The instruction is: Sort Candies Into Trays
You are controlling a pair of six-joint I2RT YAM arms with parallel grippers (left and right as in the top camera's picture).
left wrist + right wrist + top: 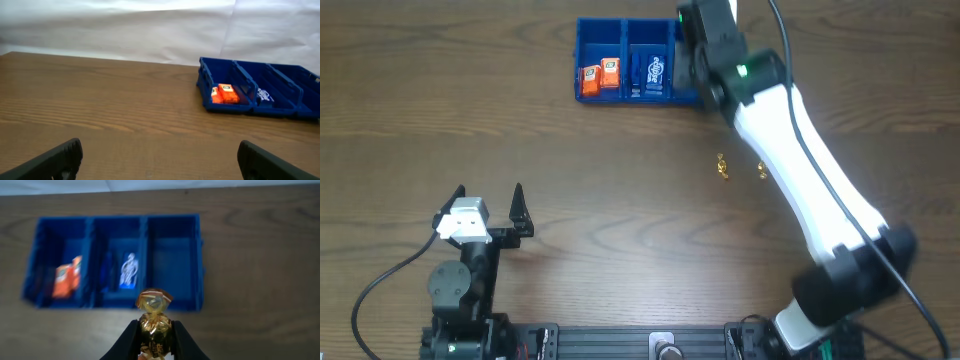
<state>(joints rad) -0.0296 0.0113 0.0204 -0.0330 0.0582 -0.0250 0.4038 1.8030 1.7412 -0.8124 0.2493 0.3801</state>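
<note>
A blue tray [588,40] with three compartments sits at the far middle of the table. Its left compartment holds two orange candies [600,77], its middle one blue candies [655,72], and its right one looks bare in the right wrist view [172,262]. My right gripper [155,335] hangs above the table just short of the tray's front wall, shut on a gold-wrapped candy [154,317]. Two more gold candies [723,166] [761,170] lie on the table near the right arm. My left gripper [488,205] stands open near its base, far from the tray [250,90].
The wooden table [520,130] stretches bare between the left arm and the tray. A white backdrop [150,25] rises behind the table's far edge. The right arm [800,150] crosses above the area right of the loose gold candies.
</note>
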